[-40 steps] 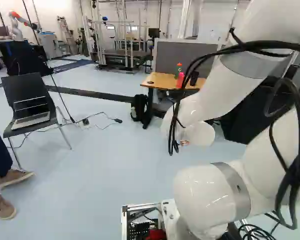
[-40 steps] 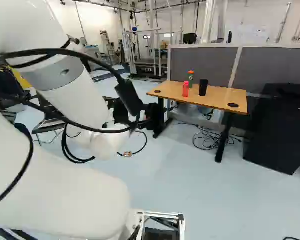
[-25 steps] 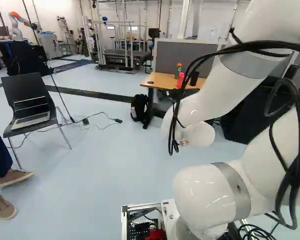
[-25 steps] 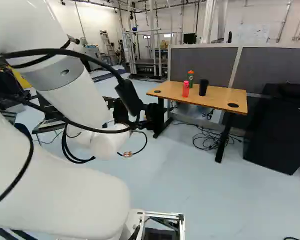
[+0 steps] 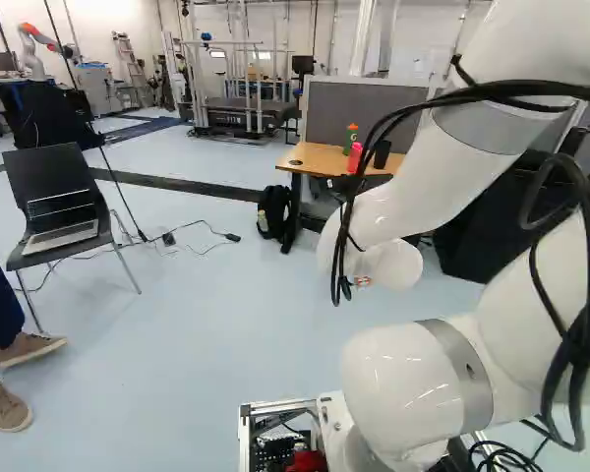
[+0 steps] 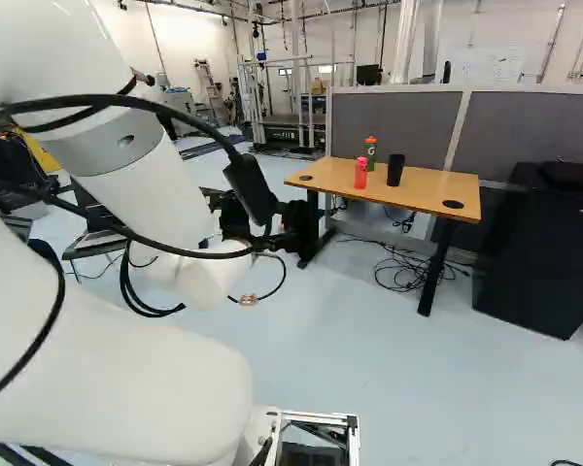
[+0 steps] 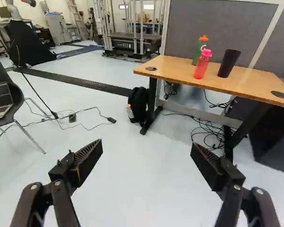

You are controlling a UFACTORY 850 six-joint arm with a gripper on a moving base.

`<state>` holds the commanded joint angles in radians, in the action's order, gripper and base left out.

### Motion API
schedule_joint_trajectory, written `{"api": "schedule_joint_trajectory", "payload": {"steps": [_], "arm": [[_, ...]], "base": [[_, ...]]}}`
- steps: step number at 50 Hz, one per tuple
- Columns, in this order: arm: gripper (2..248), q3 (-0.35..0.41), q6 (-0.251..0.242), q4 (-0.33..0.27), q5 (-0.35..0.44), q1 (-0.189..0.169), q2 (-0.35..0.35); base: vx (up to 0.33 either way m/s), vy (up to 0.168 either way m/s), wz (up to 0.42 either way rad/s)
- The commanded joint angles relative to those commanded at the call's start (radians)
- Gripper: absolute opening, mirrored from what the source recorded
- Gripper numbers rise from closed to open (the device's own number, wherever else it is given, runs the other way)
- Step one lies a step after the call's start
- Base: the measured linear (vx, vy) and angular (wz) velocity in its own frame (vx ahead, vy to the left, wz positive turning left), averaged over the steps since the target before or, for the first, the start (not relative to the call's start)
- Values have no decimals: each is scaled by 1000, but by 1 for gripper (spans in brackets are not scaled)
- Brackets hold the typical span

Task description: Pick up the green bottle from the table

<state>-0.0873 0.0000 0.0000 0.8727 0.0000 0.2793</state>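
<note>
"What's the big piece out there?"

"The table [image 6: 423, 190], right of the middle in the upper half of my right base view, well ahead of my base."

"And your arm?"

"My arm [image 5: 413, 192] fills much of the right side of the left base view. It's well short of the tabletop, so I'd call this the approach, with no grasp begun."

"What does the next move call for?"

"I'd say driving the base forward, bearing a little right, then bringing the wrist level with the bottle. I'd want a clear line past its neighbours before going in."

"How's your claw [image 7: 146, 147]?"

"Wide apart, nothing between the fingers."

"Tell me about the bottle."

"The green bottle [image 6: 370, 155] stands upright towards the table's far edge. In the wrist view it's beyond the claw, with the pink bottle [image 7: 202, 64] overlapping its lower part and the black cup [image 7: 228, 63] just beside that. I might knock the pink one going straight in."

"Any small details?"

"A pale mark on its side, and an orange cap [image 7: 203, 38] on top."
</note>
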Motion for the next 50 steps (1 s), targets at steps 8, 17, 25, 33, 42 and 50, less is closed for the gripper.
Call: {"api": "schedule_joint_trajectory", "payload": {"steps": [8,17,25,33,42,50], "arm": [[247,0,0,0,0,0,0],[247,0,0,0,0,0,0],[247,0,0,0,0,0,0],[247,0,0,0,0,0,0],[247,0,0,0,0,0,0],[247,0,0,0,0,0,0]], "base": [[0,0,0],[0,0,0],[0,0,0],[0,0,0],[0,0,0],[0,0,0]]}}
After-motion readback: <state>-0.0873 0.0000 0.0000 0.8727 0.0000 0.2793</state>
